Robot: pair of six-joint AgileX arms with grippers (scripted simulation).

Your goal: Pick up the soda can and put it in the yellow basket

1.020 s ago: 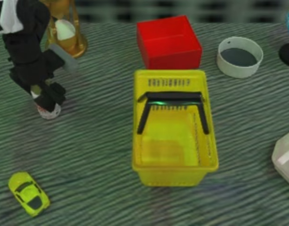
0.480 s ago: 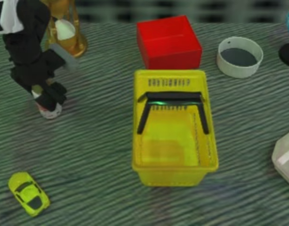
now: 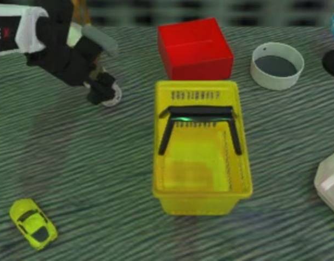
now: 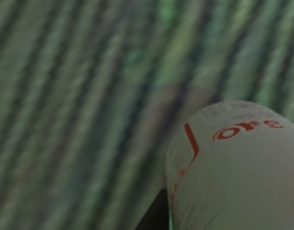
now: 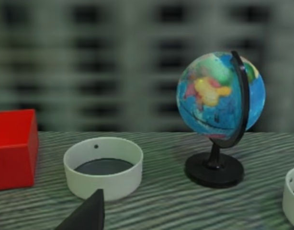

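The left gripper (image 3: 104, 91) is up near the top left part of the table (image 3: 101, 174). It is squeezed tight around the soda can (image 3: 111, 95). Only a little bit of the can peeks out from under the black fingers in the top view. The can sits at about 10 o'clock from the yellow basket (image 3: 202, 202), and there is a clear gap between them. It is not in the basket.

In the left wrist view, the can (image 4: 238, 167) fills 1 corner. It is white with red letters on it. The stripy green table (image 4: 80, 96) is behind it.

The basket is in the middle of the table. Its black handles (image 3: 199, 117) are folded down across the top. A red box (image 3: 195, 48) is just past the basket at 12 o'clock. A white ring (image 3: 277, 65) is at 2 o'clock from the basket. A little yellow toy car (image 3: 32, 223) is down at 8 o'clock, far from the can.

The right arm is parked off to the right. A bit of white at the right edge of the top view may be part of it. I cannot tell if its gripper is open or shut. The right wrist view shows the white ring (image 5: 103, 166), a globe (image 5: 220, 100) and an edge of the red box (image 5: 13, 148).
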